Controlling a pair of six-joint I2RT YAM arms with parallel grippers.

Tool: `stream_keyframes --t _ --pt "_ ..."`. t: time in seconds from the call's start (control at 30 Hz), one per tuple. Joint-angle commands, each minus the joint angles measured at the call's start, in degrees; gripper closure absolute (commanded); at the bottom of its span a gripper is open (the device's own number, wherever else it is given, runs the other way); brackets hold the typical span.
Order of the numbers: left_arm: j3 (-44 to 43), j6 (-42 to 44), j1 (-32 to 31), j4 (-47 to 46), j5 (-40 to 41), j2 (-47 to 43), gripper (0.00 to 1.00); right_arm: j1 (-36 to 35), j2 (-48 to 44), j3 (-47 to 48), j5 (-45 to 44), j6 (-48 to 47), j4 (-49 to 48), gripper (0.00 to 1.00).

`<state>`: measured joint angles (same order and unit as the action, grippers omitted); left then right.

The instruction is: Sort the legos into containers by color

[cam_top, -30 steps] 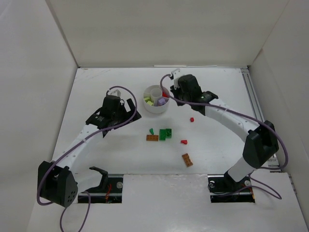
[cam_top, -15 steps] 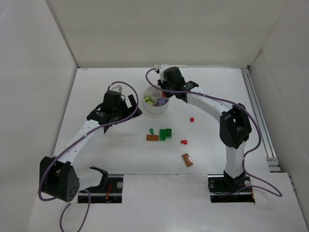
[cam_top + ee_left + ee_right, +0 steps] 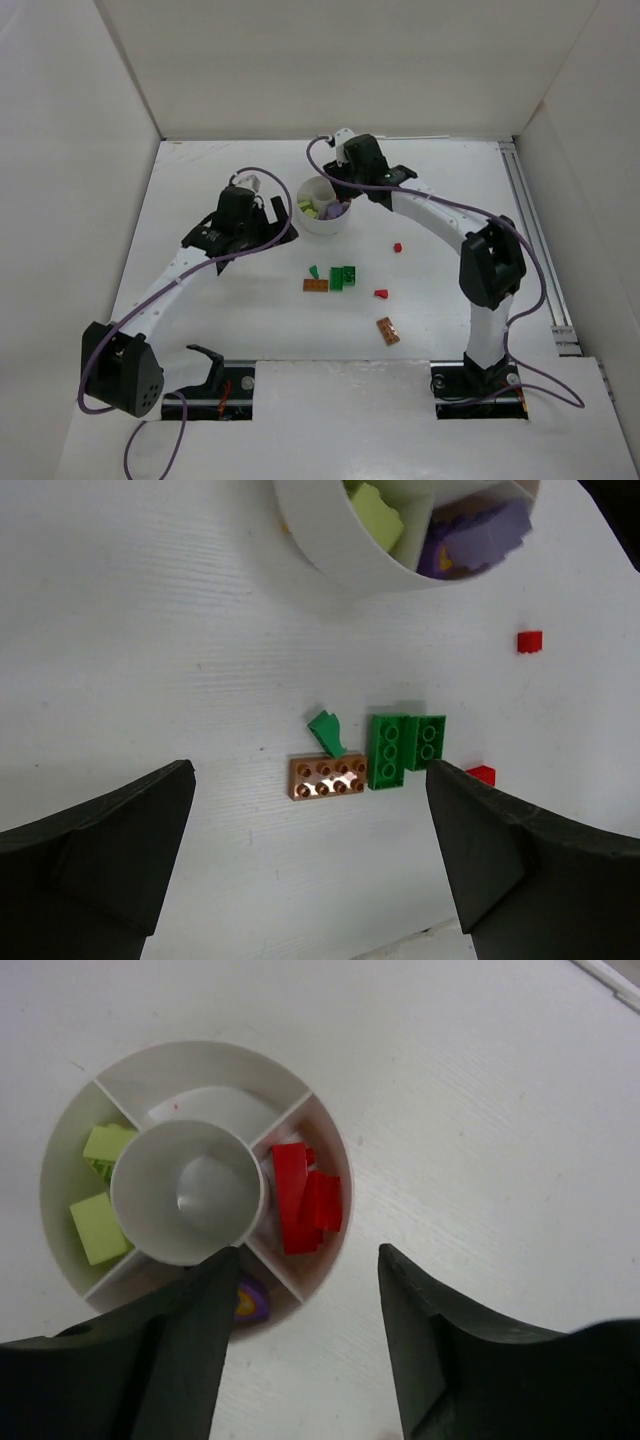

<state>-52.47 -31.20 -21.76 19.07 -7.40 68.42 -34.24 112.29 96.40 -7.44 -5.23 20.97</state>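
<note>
The white round dish (image 3: 322, 226) stands at the table's middle back. In the right wrist view its wedge containers (image 3: 200, 1085) ring a central cup (image 3: 190, 1195). Red legos (image 3: 305, 1200) lie in the right wedge, yellow-green ones (image 3: 98, 1228) in the left, a purple one (image 3: 250, 1300) in the near one. My right gripper (image 3: 310, 1255) hovers open and empty above the red wedge. My left gripper (image 3: 308, 780) is open wide above an orange-brown brick (image 3: 327, 777), a green pair (image 3: 405, 748) and a small green piece (image 3: 326, 732).
Loose on the table lie a small red piece (image 3: 397, 246), another red one (image 3: 381, 294) and a second orange-brown brick (image 3: 387, 331). White walls close in the table on three sides. A rail (image 3: 530, 230) runs along the right edge.
My right gripper has gone from shut to open above the dish's red wedge, and that arm's elbow has swung upright. The left arm has shifted slightly toward the dish.
</note>
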Motion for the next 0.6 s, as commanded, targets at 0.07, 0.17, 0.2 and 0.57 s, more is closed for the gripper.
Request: stream_keyframes --t 0.07,0.17,0.2,0.57 --pt "-7.99 4.21 -15.38 0.96 8.17 3.2 0.01 4.69 -15.76 -8.84 -1.45 6.46 -0.05 0.28" --pt "-12.56 8.77 -28.72 1.67 15.02 8.91 0.01 10.93 -26.48 -20.26 0.76 9.62 -0.05 0.0" --pt "-12.57 10.79 -30.95 -0.94 15.04 10.31 0.01 13.82 -29.21 -25.42 0.76 10.33 -0.05 0.0" --pt "-20.03 29.17 -40.55 -9.39 6.34 31.41 0.18 24.04 -54.19 -38.47 -2.23 10.6 11.63 0.0"
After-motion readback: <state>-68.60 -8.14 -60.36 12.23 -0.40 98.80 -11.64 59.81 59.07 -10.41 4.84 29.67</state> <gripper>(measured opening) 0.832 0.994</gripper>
